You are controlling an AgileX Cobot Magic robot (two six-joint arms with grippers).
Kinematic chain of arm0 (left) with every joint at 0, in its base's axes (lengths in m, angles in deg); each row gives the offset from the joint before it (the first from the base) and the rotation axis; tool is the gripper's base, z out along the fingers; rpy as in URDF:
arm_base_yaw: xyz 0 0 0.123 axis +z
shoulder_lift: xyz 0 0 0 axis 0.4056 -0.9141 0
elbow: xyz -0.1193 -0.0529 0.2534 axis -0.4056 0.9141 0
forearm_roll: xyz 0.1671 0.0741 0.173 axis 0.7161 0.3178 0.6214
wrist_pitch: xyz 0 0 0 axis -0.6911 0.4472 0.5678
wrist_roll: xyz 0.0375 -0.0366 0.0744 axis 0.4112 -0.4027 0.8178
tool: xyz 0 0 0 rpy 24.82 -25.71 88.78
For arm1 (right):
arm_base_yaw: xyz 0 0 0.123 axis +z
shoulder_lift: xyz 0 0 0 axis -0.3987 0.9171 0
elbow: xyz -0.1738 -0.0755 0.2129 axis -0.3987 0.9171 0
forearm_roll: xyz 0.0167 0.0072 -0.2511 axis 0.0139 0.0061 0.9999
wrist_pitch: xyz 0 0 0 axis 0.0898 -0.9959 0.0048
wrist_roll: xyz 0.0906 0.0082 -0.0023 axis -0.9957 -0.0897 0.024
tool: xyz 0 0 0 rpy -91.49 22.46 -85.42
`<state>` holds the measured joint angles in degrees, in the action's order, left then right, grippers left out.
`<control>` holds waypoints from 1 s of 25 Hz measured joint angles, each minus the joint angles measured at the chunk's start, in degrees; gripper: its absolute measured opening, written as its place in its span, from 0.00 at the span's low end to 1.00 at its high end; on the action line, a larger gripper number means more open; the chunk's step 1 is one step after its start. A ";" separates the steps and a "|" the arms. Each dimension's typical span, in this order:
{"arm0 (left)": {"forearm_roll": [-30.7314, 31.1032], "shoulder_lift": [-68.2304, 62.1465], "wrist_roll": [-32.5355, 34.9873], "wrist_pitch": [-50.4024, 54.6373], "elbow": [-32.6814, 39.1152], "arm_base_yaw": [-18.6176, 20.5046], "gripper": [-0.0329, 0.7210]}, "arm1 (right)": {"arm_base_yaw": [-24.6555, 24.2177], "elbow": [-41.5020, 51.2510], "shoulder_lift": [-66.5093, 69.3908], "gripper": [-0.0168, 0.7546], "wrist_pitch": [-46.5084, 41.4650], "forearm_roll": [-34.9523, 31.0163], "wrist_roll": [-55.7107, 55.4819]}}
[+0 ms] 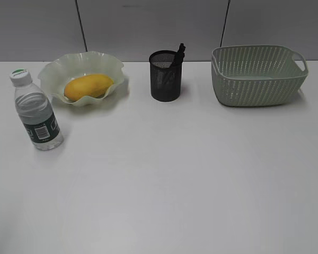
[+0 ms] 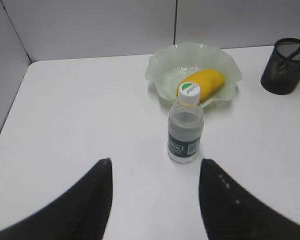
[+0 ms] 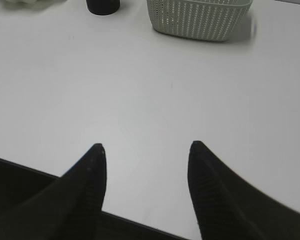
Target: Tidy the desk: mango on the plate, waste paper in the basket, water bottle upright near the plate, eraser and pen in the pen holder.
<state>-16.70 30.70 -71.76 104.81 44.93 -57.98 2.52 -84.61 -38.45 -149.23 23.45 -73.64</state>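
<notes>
The mango (image 1: 88, 85) lies in the wavy-rimmed plate (image 1: 54, 71) at the back left. The water bottle (image 1: 37, 111) stands upright just left of and in front of the plate. The black pen holder (image 1: 165, 75) stands at the back middle with a dark pen (image 1: 178, 54) sticking out. The basket (image 1: 258, 74) stands at the back right; I see no waste paper, and what lies inside is hidden. No eraser shows. My left gripper (image 2: 155, 162) is open, apart from the bottle (image 2: 185, 125), with the mango (image 2: 204, 83) and plate (image 2: 162, 70) beyond. My right gripper (image 3: 146, 146) is open over the desk's near edge.
The white desk (image 1: 169, 174) runs to a grey panelled wall at the back. In the right wrist view the basket (image 3: 200, 17) and the pen holder's base (image 3: 103, 6) sit at the far side. The pen holder also shows in the left wrist view (image 2: 285, 67).
</notes>
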 joint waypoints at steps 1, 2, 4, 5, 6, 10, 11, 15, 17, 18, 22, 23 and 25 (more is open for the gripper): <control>-1.60 3.06 2.28 1.87 0.63 0.00 0.60 | 0.00 0.00 0.00 0.57 -0.05 0.00 0.00; -3.42 6.27 4.57 3.84 1.30 0.00 0.60 | 0.00 0.00 0.00 0.56 -0.05 0.00 0.00; -7.02 10.90 9.52 7.22 2.82 0.00 0.60 | 0.00 0.00 0.00 0.56 -0.05 0.00 0.00; -8.88 12.86 12.62 8.49 3.54 0.00 0.60 | 0.00 0.00 0.00 0.56 -0.05 0.00 0.00; -11.37 14.60 15.82 9.06 4.53 0.00 0.60 | 0.00 0.00 0.00 0.56 -0.05 0.00 0.00; -19.13 19.92 24.65 9.32 9.57 0.00 0.60 | 0.00 0.00 0.00 0.56 -0.05 0.00 0.00; -20.33 20.87 25.48 9.17 10.32 0.00 0.60 | 0.00 0.00 0.00 0.56 0.00 0.00 0.00; -26.00 24.54 27.07 5.13 11.96 0.00 0.60 | 0.00 0.00 0.00 0.56 0.01 0.00 0.00; -28.17 24.59 27.95 4.06 12.53 0.00 0.60 | 0.00 0.00 0.00 0.56 -0.04 0.05 0.00; -28.65 24.59 28.05 3.92 12.59 0.00 0.60 | 0.00 0.00 0.00 0.56 -0.04 0.05 0.00; -28.89 24.59 28.36 3.60 12.64 0.00 0.59 | 0.00 0.00 0.00 0.56 -0.04 -0.11 0.00; -29.05 24.59 28.36 3.55 12.64 0.00 0.59 | 0.00 0.00 0.00 0.56 -0.04 -0.18 0.00; -29.22 24.59 28.41 3.56 12.64 0.00 0.59 | 0.00 0.00 0.00 0.56 -0.04 -0.23 0.00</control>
<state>-45.92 55.28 -43.34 108.37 57.57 -57.98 2.52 -84.61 -38.45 -149.27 23.22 -73.64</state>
